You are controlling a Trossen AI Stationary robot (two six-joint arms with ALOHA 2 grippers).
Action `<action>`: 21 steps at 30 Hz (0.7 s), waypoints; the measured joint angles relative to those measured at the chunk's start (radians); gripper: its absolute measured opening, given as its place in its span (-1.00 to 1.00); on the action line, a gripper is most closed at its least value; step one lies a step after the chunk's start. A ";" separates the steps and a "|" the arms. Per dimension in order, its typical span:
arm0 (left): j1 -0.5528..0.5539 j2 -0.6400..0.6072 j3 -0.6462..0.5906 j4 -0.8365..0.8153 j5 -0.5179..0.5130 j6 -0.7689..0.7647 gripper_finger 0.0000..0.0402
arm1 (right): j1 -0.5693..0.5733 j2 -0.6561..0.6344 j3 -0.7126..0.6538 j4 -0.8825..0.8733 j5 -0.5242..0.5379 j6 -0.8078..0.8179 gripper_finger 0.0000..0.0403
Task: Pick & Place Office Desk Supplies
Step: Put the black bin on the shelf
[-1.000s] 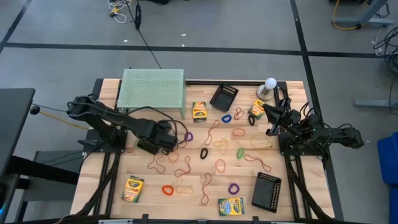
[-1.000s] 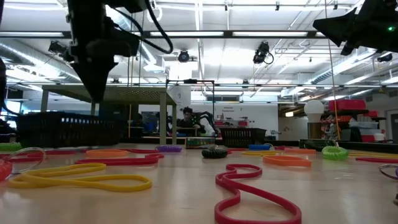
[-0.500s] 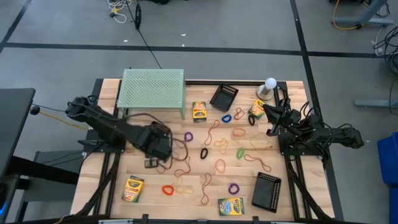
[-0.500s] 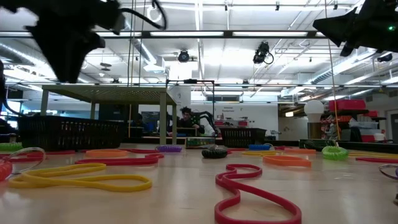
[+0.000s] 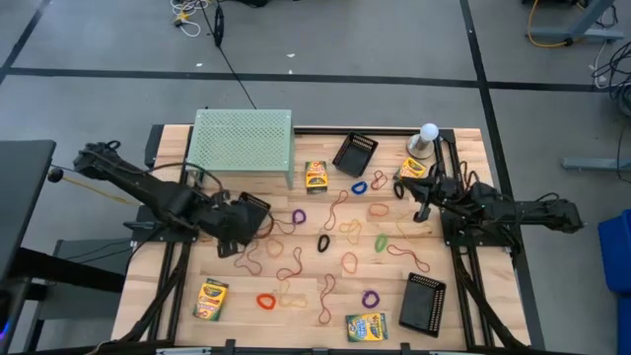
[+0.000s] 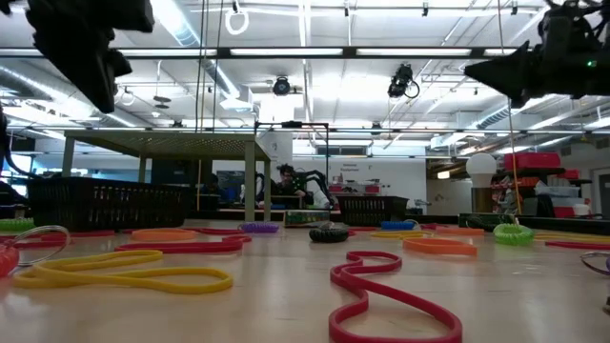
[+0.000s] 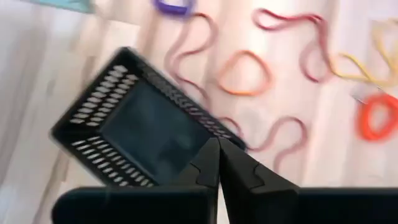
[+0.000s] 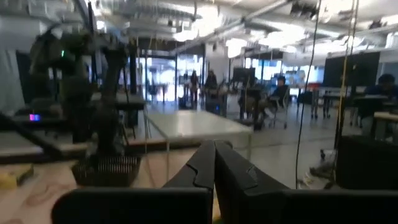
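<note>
My left gripper (image 5: pixel 232 237) (image 7: pixel 217 143) hovers over the table's left half, shut on nothing, above a small black mesh tray (image 7: pixel 143 137). In the low view the left gripper (image 6: pixel 81 57) is high above the boards. My right gripper (image 5: pixel 422 209) (image 8: pixel 215 144) is shut on nothing and hangs level over the right side, near a crayon box (image 5: pixel 409 173). Coloured rubber bands (image 5: pixel 335 232) lie scattered flat across the middle. Two more black trays (image 5: pixel 355 153) (image 5: pixel 424 301) and further crayon boxes (image 5: pixel 315 175) (image 5: pixel 211 299) (image 5: pixel 365 325) rest on the wood. My left gripper is well above the black mesh tray, with nothing between the two fingers. The fingers come from above, slanting down. The tray rests flat on the table below the fingertips, its open side toward the wrist camera.
A pale green perforated stand (image 5: pixel 242 143) occupies the far left; the black tray (image 6: pixel 105 200) below my left gripper shows in front of it in the low view. A white globe (image 5: pixel 428 138) stands at the far right corner. People and desks fill the room beyond.
My left gripper has risen from low over the table and drawn back toward the table's left edge, the tray staying where it was. My right gripper has dipped a little and shifted slightly toward the table's left.
</note>
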 joint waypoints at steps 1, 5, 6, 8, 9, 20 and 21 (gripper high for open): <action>0.018 -0.004 -0.014 -0.002 -0.008 0.000 -0.88 | 0.000 0.017 0.000 0.003 0.000 0.000 -0.96; 0.063 -0.004 -0.035 0.012 0.028 0.147 -0.89 | 0.000 0.089 0.000 0.034 0.000 0.000 -0.98; 0.064 -0.004 -0.034 0.031 0.052 0.189 -0.92 | 0.000 0.106 0.000 0.039 -0.002 0.000 -0.98; 0.076 -0.002 -0.034 0.036 0.088 0.228 -0.96 | 0.000 0.141 0.000 0.057 -0.018 -0.008 -0.97; 0.083 0.008 -0.033 0.035 0.110 0.224 -0.96 | 0.000 0.157 0.000 0.075 -0.020 -0.031 -0.97; 0.074 0.213 -0.007 -0.063 0.263 0.280 -0.36 | -0.002 0.264 0.000 0.288 -0.018 -0.104 -0.98; 0.064 0.227 -0.003 -0.061 0.264 0.309 -0.31 | -0.002 0.274 0.000 0.283 -0.018 -0.091 -0.98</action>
